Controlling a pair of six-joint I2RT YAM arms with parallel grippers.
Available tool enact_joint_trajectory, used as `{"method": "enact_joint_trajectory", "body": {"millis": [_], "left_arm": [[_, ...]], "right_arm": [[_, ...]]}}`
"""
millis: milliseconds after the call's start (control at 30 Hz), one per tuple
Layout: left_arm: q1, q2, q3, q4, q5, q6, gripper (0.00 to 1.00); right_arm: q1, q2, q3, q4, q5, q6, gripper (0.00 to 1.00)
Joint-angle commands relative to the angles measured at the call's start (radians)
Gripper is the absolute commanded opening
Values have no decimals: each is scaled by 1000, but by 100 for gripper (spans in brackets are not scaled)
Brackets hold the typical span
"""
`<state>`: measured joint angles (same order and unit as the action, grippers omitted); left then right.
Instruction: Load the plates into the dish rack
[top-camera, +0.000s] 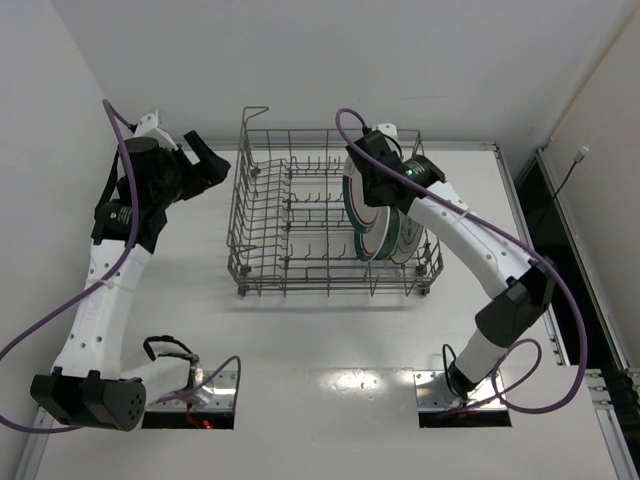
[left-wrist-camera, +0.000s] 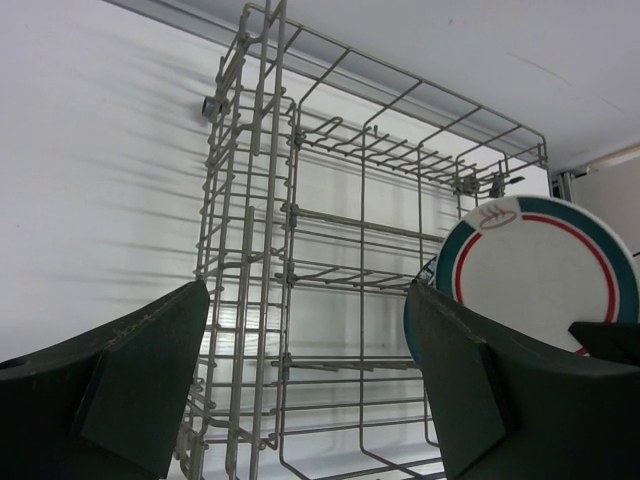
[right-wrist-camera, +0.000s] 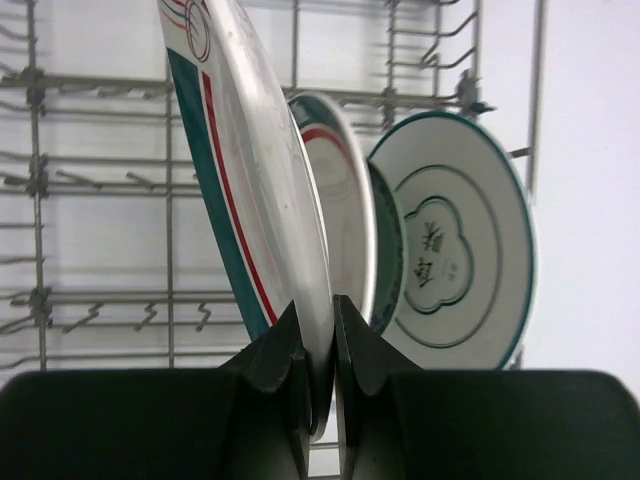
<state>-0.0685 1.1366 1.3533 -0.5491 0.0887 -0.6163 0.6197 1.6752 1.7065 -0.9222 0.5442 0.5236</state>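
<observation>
The grey wire dish rack (top-camera: 300, 268) stands mid-table. Several plates stand on edge at its right end (top-camera: 392, 238). My right gripper (top-camera: 372, 190) is shut on the rim of a white plate with teal-and-red bands (right-wrist-camera: 250, 170), held upright over the rack's tines. Behind it stand the second banded plate (right-wrist-camera: 345, 200), the edge of the teal-blue plate (right-wrist-camera: 385, 250) and the ringed white plate (right-wrist-camera: 455, 250). My left gripper (top-camera: 205, 160) is open and empty, left of the rack. In its wrist view (left-wrist-camera: 305, 330) it faces the rack (left-wrist-camera: 300, 220) and a banded plate (left-wrist-camera: 540, 270).
White walls close in at the back and left. The table's right edge (top-camera: 520, 200) borders a dark gap with a cable. Purple cables loop off both arms. The taller wire loop (top-camera: 255, 115) rises at the rack's far left corner.
</observation>
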Motion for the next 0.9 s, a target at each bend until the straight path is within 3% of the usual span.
{"method": "enact_joint_trajectory", "body": {"millis": [0,333,800,867], "left_arm": [[12,-24,46,-6,22,26,78],[12,-44,73,-45,22,46,78],[12,-63,83,-84,-35,64,78],[12,-63,83,-84,-35,64,78]], "right_arm": [[17,0,85,-44,176,44,0],[69,70,24,-73,211,136,0],[98,173,15,-41,-10,174,0],[98,164,15,-41,-49,162,6]]}}
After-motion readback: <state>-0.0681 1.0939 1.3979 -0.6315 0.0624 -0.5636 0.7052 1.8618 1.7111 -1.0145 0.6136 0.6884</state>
